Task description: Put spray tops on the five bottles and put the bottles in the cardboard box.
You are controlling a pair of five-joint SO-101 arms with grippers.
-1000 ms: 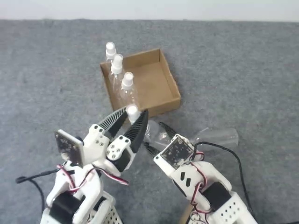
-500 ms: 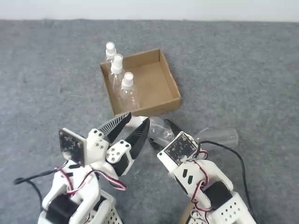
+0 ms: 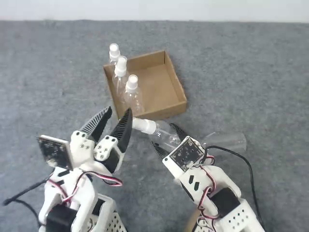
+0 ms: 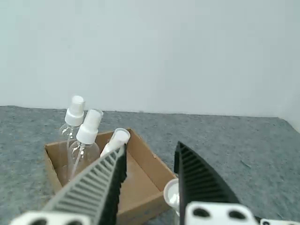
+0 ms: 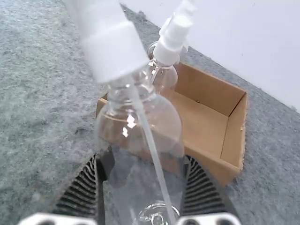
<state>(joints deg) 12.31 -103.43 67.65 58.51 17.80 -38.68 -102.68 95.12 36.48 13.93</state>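
Perhaps a lab, grey carpet (image 3: pixel 251 72), white wall (image 4: pixel 187 47)

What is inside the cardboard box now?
Three bottles with white spray tops stand in a row along one side wall of the cardboard box; brown floor shows beside them. The near wall covers the floor's front strip.

No lettering, label, number or sign can be read. The brown cardboard box (image 3: pixel 166 89), the upright clear plastic bottles with white spray tops (image 3: pixel 131 96) and the tilted clear plastic bottle (image 3: pixel 165 137) just in front of the box all show plain, unmarked surfaces. The marks on the small square circuit boards (image 3: pixel 186 153) at the arms' wrists are too small to make out.
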